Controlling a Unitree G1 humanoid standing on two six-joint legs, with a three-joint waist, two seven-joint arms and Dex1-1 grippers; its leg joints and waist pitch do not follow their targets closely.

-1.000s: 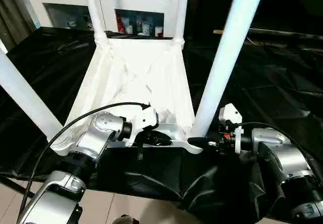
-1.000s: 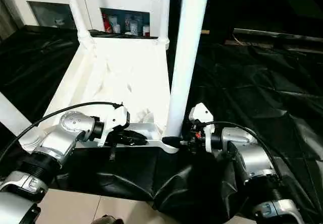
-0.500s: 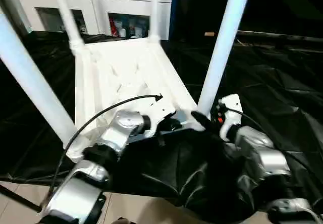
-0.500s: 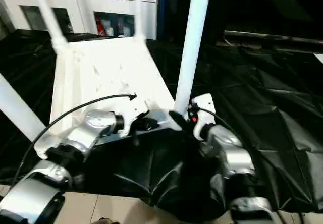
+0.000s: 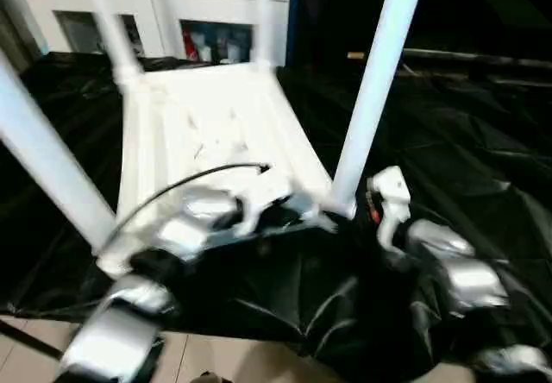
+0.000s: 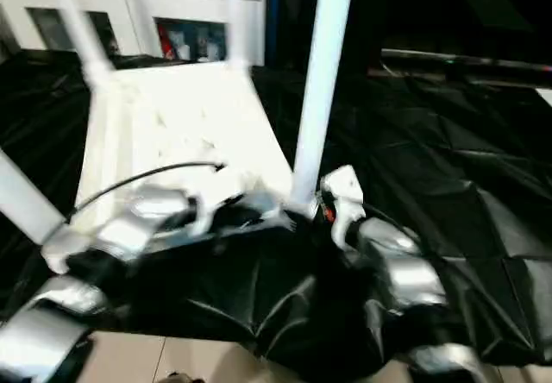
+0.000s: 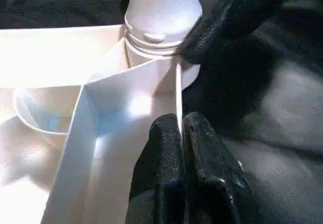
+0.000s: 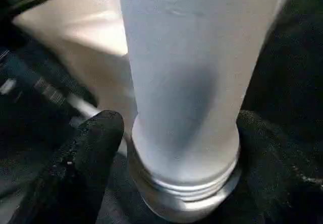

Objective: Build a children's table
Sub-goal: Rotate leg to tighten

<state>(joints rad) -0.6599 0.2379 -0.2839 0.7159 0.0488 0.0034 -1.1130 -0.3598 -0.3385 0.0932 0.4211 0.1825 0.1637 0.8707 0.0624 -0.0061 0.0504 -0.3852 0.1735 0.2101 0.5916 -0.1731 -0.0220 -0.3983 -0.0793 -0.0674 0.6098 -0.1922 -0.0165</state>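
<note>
Though blurred, seemingly inverted white tabletop (image 5: 220,133) (legs (image 5: 373,81) upright).

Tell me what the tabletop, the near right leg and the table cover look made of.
Tabletop: white moulded plastic, going by the thin ribs underneath, slightly glossy. Leg: probably plastic tube too, smooth and matte, with moulded rings at its base. Cover: thin black sheeting, likely plastic film, creased and shiny.

We see both silver forearms reaching forward and inward. Our left pincer (image 7: 182,148) has its two black fingers (image 7: 161,158) closed on the tabletop's thin white edge (it sits between them). Our right pincer (image 8: 166,148) has its fingers (image 8: 86,153) spread wide apart.
</note>
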